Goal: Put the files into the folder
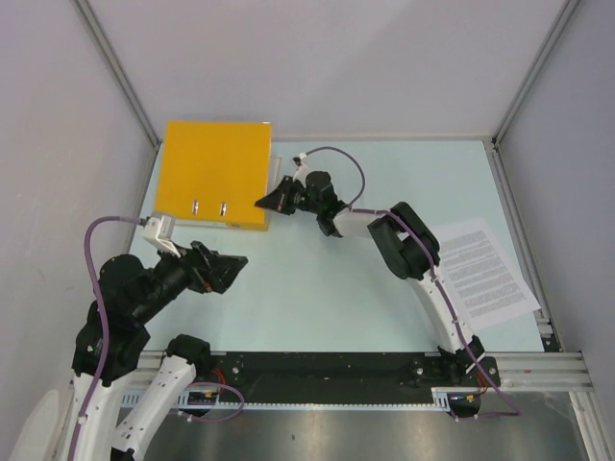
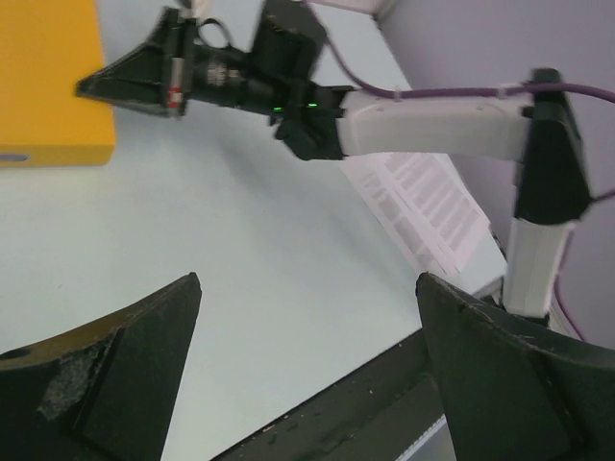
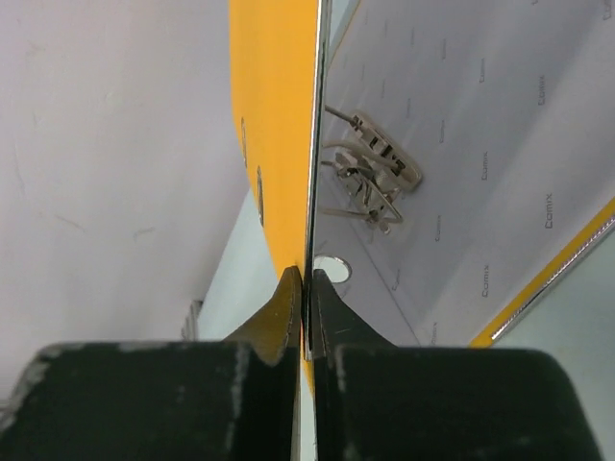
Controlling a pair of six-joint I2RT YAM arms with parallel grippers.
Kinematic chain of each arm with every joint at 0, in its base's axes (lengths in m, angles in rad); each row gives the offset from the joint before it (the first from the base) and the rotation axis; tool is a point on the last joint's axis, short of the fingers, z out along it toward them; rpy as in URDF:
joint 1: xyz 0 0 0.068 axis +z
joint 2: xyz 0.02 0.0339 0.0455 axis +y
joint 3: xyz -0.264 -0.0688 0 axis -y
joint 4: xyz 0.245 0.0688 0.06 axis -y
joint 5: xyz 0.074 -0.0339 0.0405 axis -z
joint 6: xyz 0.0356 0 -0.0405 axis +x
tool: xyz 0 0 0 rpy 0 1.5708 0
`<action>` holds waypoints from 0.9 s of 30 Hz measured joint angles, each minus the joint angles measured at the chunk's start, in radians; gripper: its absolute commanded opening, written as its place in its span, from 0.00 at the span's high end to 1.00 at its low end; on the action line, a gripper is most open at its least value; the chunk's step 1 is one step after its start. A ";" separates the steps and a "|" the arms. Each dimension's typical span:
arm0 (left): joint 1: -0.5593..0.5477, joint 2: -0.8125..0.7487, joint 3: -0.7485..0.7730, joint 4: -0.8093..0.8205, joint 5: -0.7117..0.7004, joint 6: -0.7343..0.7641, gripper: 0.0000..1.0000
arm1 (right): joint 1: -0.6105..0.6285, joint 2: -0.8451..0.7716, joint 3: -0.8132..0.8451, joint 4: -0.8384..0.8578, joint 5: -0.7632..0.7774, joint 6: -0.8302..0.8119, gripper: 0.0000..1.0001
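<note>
Orange folder (image 1: 213, 173) sits at the far left of the table (image 1: 317, 288). The right gripper (image 3: 306, 288) is pinched fully shut on the thin edge of the folder's cover, at its right near corner. From the right wrist view the cover is parted from the rest, with the pale inside and the metal ring mechanism (image 3: 370, 182) showing. The left gripper (image 1: 226, 269) is spread wide with nothing between the fingers, over bare table just near of the folder. The files (image 1: 485, 269), white sheets with dense black print, lie flat at the right side of the table, well apart from the folder, with neither gripper touching them.
</note>
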 measured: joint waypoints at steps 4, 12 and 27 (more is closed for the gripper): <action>0.000 0.024 0.020 -0.065 -0.171 -0.069 0.00 | -0.002 -0.090 -0.051 -0.113 -0.011 -0.208 1.00; 0.001 0.137 0.183 -0.199 -0.436 -0.259 0.00 | 0.049 -0.388 -0.282 -0.314 0.141 -0.740 1.00; 0.001 0.092 0.181 -0.246 -0.541 -0.691 0.00 | 0.400 -0.562 -0.716 -0.067 0.784 -1.294 1.00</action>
